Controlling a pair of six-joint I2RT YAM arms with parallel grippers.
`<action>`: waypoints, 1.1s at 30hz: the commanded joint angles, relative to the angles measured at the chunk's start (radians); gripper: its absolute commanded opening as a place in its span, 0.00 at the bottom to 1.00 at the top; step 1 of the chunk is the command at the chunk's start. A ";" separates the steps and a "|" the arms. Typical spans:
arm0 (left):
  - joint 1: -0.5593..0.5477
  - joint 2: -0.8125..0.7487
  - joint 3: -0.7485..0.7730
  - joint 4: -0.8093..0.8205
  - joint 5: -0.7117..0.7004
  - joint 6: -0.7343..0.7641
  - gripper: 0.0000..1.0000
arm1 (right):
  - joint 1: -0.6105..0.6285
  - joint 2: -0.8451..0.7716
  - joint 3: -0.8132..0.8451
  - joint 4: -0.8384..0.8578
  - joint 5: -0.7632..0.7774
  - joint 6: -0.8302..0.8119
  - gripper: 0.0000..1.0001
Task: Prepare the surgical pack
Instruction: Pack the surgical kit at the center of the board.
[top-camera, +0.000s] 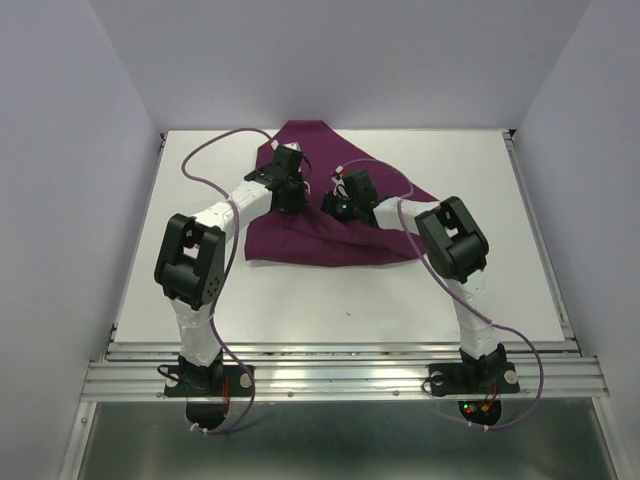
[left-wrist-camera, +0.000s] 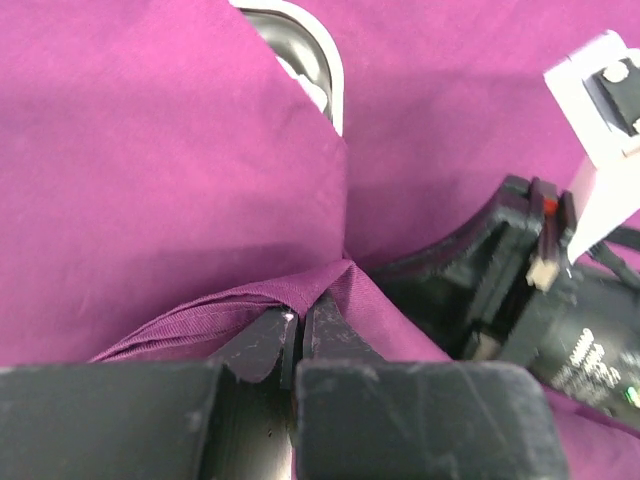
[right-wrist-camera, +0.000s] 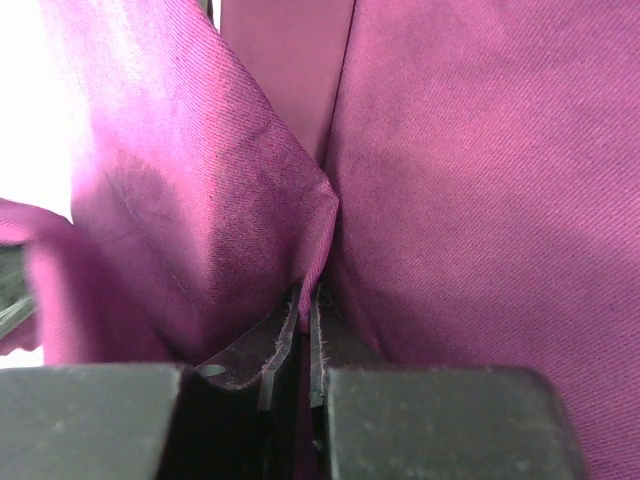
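Note:
The surgical pack (top-camera: 300, 238) is a large deep-purple cloth, partly folded on the white table, with a peak toward the back. My left gripper (top-camera: 289, 196) sits over its middle left, shut on a pinched fold of the surgical pack (left-wrist-camera: 150, 150); its fingertips (left-wrist-camera: 268, 338) meet on the cloth edge. My right gripper (top-camera: 334, 205) is just to its right, shut on a fold of the surgical pack (right-wrist-camera: 480, 180), which fills that view. A shiny steel tray (left-wrist-camera: 310, 60) peeks out from under a folded flap in the left wrist view.
The white table (top-camera: 450, 180) extends bare to the right, left and front of the cloth. Pale walls enclose the sides and back. A metal rail (top-camera: 340, 375) runs along the near edge at the arm bases. The right arm's wrist (left-wrist-camera: 540, 290) is close beside my left fingers.

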 joint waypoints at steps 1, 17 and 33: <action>0.008 0.032 0.092 0.080 0.009 0.041 0.00 | 0.017 -0.032 -0.030 -0.032 0.024 -0.032 0.01; 0.009 0.104 0.145 0.052 -0.020 0.041 0.24 | 0.017 -0.049 -0.055 -0.035 0.038 -0.040 0.01; 0.008 0.063 0.165 0.057 -0.015 0.044 0.58 | 0.017 -0.050 -0.050 -0.035 0.043 -0.038 0.01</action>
